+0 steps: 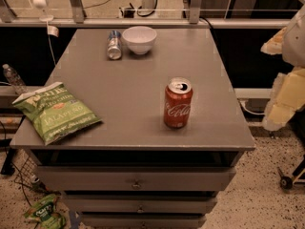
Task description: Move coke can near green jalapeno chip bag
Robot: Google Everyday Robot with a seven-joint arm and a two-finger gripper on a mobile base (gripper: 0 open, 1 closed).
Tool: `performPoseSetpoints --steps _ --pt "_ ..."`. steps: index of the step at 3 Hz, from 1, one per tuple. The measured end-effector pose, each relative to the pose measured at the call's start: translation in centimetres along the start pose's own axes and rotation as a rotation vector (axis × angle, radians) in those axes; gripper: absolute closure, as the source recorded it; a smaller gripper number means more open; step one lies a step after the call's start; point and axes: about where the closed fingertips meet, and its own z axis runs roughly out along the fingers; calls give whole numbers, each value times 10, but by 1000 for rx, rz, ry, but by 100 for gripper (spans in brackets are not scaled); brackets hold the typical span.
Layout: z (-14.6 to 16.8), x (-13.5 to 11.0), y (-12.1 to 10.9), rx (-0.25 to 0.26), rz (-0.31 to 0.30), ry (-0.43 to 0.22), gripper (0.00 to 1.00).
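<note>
The coke can (177,103), red with white script and a silver top, stands upright on the grey table (133,80), right of the middle and near the front edge. The green jalapeno chip bag (55,111) lies flat at the table's front left corner, partly over the left edge. My gripper (282,99) is at the right edge of the view, off the table's right side, well right of the can and touching nothing. The can and the bag are far apart.
A silver-and-blue can (114,45) lies on its side at the back of the table beside a white bowl (139,39). A small green bag (45,213) lies on the floor at lower left. A water bottle (13,78) stands left of the table. Drawers (136,179) face front.
</note>
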Motion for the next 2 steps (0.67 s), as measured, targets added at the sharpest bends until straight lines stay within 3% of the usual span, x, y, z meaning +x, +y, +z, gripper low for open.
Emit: performPoseSetpoints --steps 1,2 --pt "0 -1 -1 4 -1 -6 0" --pt "35 -23 -13 -57 -26 -144 0"
